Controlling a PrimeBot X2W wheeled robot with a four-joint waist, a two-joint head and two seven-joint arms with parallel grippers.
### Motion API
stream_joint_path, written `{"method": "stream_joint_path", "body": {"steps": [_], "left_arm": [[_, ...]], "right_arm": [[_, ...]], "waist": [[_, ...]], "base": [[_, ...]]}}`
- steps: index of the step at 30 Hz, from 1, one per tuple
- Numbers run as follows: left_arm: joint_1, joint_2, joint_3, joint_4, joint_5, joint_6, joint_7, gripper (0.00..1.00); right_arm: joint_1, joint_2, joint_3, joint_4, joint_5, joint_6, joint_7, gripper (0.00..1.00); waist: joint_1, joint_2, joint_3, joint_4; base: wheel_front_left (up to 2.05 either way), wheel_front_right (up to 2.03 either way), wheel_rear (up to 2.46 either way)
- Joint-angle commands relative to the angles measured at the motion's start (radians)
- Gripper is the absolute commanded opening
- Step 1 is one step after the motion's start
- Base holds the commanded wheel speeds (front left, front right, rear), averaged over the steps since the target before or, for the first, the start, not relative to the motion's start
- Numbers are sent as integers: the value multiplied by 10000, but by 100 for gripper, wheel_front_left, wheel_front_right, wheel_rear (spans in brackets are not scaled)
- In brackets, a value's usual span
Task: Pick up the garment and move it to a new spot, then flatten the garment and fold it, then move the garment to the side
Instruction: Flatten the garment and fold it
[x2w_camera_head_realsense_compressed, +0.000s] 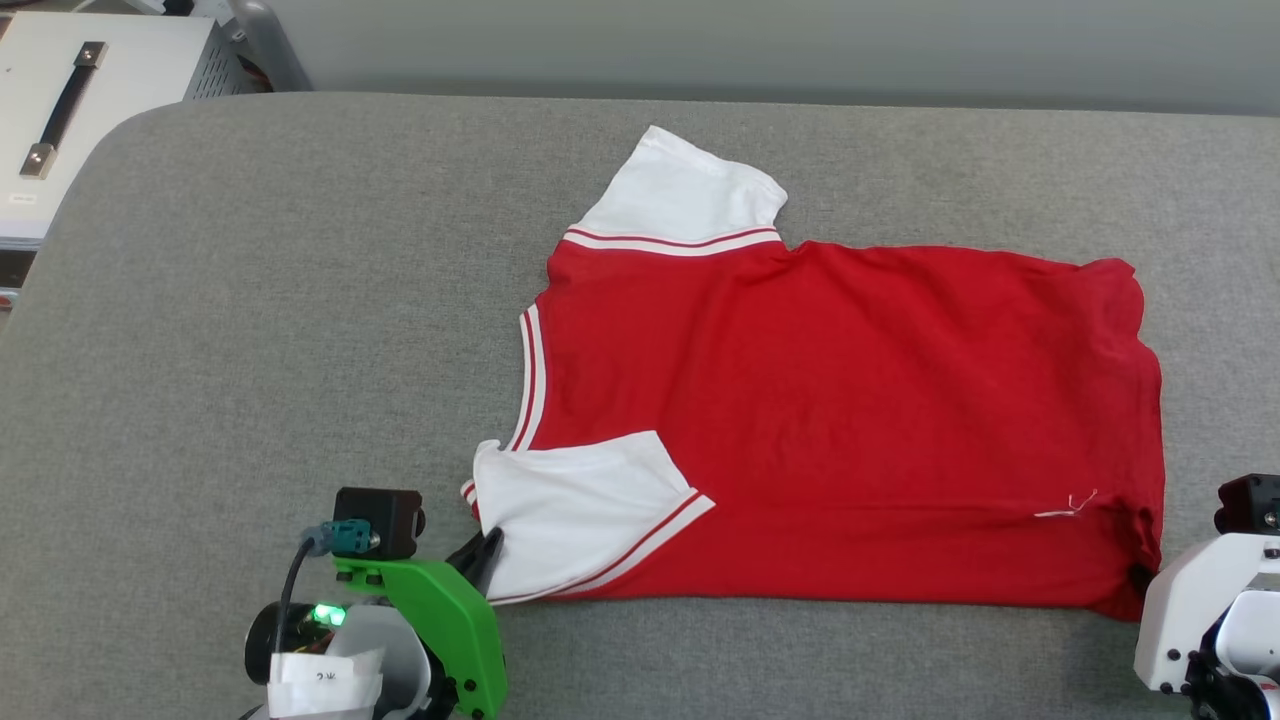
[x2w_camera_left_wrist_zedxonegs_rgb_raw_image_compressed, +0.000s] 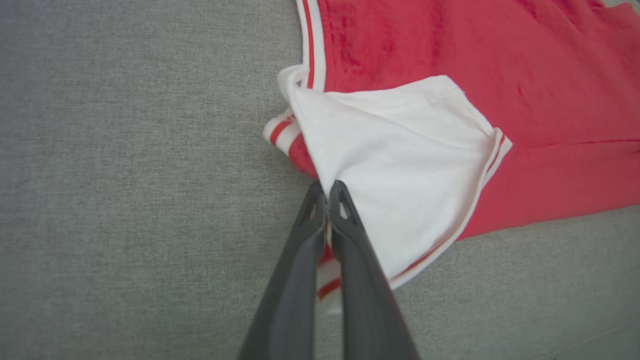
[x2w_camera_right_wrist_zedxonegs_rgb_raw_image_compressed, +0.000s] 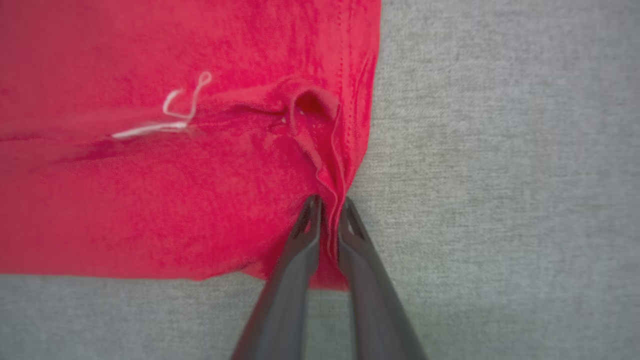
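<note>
Your left claw pinched the garment by its white sleeve; your right claw clamped its red hem corner. It lay flat on the grey table, right of centre.

- You had bare grey table to the left of the jersey and along its far side.
- A white handled case stood beyond the far-left corner.

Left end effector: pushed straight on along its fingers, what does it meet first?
The left end effector is shut on the garment; straight on lies its folded white sleeve, probably first.
</note>
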Motion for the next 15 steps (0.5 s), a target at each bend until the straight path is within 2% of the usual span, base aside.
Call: {"method": "stream_joint_path", "body": {"steps": [1,8,15], "left_arm": [[43,93,29,63,71,75,-8,0],[425,301,84,238,-95,135,28,0],[1092,613,41,56,-408,273,377,0]], "right_arm": [[14,53,81,237,30,-9,-6,0],[257,-220,147,-127,349,-9,-4,0],[1139,-421,0,-1074,821,-9,674,0]], "waist": [[0,0,-112,-71],[0,0,-734,-234],[0,0,-1249,-256]], "base": [[0,0,0],[0,0,0],[0,0,0]]}}
